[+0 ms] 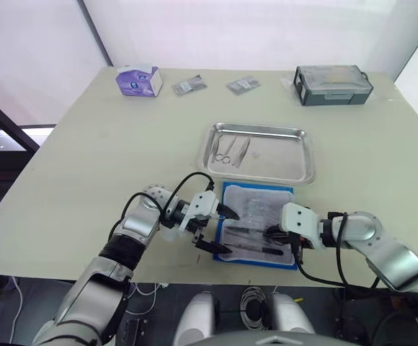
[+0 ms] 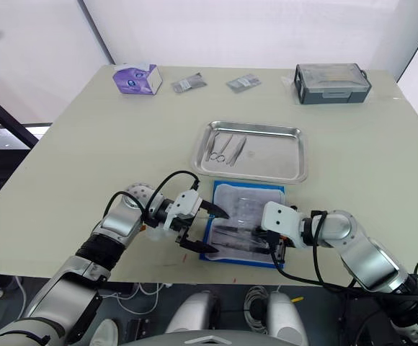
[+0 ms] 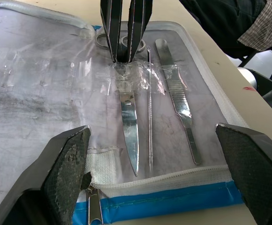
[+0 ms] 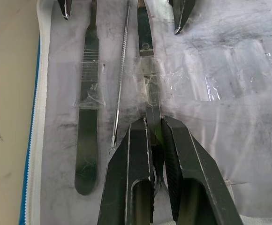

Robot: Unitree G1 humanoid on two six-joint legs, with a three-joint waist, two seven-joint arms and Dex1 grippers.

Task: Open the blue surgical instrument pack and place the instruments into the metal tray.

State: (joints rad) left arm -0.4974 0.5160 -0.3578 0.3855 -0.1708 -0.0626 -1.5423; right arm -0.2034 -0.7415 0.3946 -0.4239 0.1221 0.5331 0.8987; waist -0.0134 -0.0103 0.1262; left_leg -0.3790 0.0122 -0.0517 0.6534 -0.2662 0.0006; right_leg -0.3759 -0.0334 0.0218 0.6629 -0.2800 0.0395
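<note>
The blue surgical instrument pack (image 1: pixel 256 205) lies unfolded near the table's front edge, its clear inner layer up. Under plastic straps it holds scissors (image 3: pixel 129 126), a thin probe (image 3: pixel 150 117) and a flat handle (image 3: pixel 180 103). My right gripper (image 4: pixel 154 126) is shut on the scissors' shank near the ring handles. My left gripper (image 1: pixel 229 232) stands open at the pack's left edge, its fingers (image 3: pixel 65 173) spread wide around the instrument tips. Just beyond the pack, the metal tray (image 1: pixel 281 155) holds small scissors (image 1: pixel 225 153) and forceps (image 1: pixel 242 151).
At the table's far side stand a purple tissue box (image 1: pixel 138 80), two grey foil sachets (image 1: pixel 189 86) (image 1: pixel 243 84) and a grey lidded box (image 1: pixel 333 84). The pack sits close to the front table edge.
</note>
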